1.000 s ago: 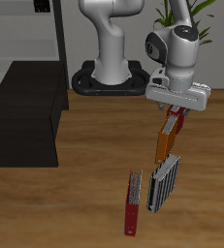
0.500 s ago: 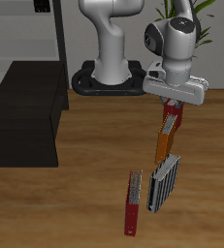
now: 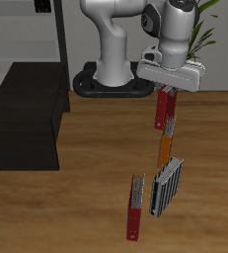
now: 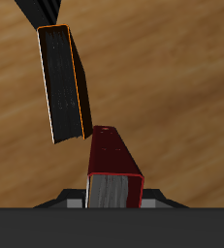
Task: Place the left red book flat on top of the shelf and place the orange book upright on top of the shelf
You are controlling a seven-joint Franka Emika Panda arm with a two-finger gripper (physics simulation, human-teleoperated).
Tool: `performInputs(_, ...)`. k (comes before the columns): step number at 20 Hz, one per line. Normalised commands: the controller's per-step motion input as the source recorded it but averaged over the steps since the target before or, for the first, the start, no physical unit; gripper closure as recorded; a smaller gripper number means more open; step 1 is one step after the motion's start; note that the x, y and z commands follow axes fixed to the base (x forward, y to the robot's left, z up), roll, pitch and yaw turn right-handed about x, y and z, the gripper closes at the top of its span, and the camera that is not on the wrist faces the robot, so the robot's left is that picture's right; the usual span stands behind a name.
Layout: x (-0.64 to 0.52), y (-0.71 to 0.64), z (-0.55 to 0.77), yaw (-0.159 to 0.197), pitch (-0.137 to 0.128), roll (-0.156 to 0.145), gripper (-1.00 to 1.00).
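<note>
Exterior view: the gripper [image 3: 166, 89] grasps the left red book [image 3: 165, 109], hanging above the floor; the orange book [image 3: 166, 150] stands below at 6 o'clock. Step in hand: carrying red. Next: travel toward 9 o'clock to the shelf [image 3: 27, 111], lay it flat.

Wrist view: the jaws appear clamped on the red book [image 4: 113, 165]; finger contact is hidden.

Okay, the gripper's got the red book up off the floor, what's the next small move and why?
Probably carry it sideways toward the black shelf. The gripper holds the red book hanging close behind the orange book, and the wrist view shows it clamped at its end. The shelf's flat top looks bare, so the book likely needs moving over there and turning flat before release.
</note>
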Motion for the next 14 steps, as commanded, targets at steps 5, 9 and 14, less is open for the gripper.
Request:
performInputs(5, -0.14, -0.51, 0.59, 0.099, -0.095, -0.108, 1.00)
performInputs(9, -0.26, -0.62, 0.68, 0.039, -0.094, -0.145, 1.00)
performInputs(14, -0.38, -0.36, 0.53, -0.010, -0.048, -0.081, 1.00)
